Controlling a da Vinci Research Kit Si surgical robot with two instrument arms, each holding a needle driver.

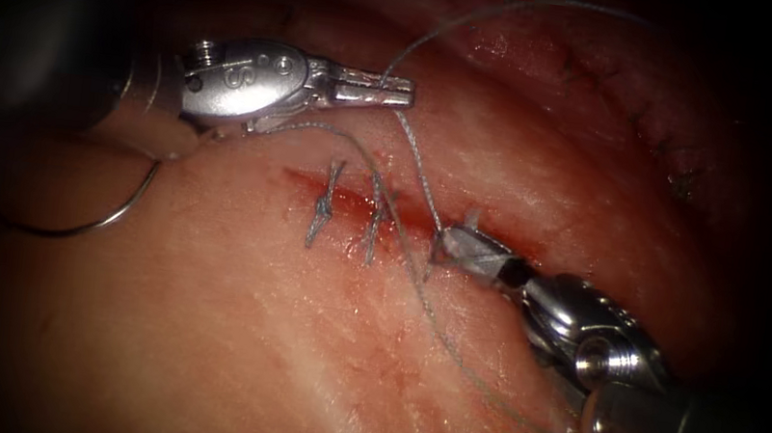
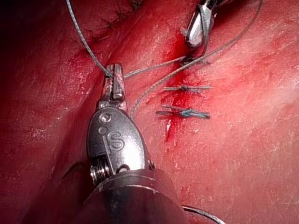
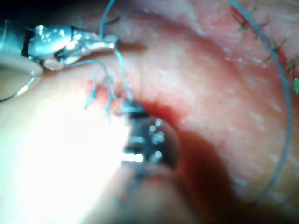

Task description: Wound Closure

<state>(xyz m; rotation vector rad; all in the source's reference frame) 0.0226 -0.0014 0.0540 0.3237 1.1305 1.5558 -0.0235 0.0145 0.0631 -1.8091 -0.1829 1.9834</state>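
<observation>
- The left tool (image 1: 398, 93) is seen at about 11 o'clock of the endoscope view, above the cut (image 1: 406, 214); its fingers are closed on the thread (image 1: 416, 162).
- From that grip one strand runs down to the cut and another arcs up toward 1 o'clock.
- The right tool (image 1: 460, 246) comes in from 4 o'clock, its tip at the right part of the cut, touching the tissue (image 1: 226, 344). Its fingers look closed, with thread meeting the tip; whether thread is gripped cannot be told.
- Two finished stitches (image 1: 348, 207) cross the cut left of that tip.
- The needle (image 1: 89, 226) lies free on the tissue at 9 o'clock, left of the cut, held by neither tool and not in the tissue as far as can be seen.
- Red fluid (image 2: 175, 100) lines the cut in the left wrist view.
</observation>
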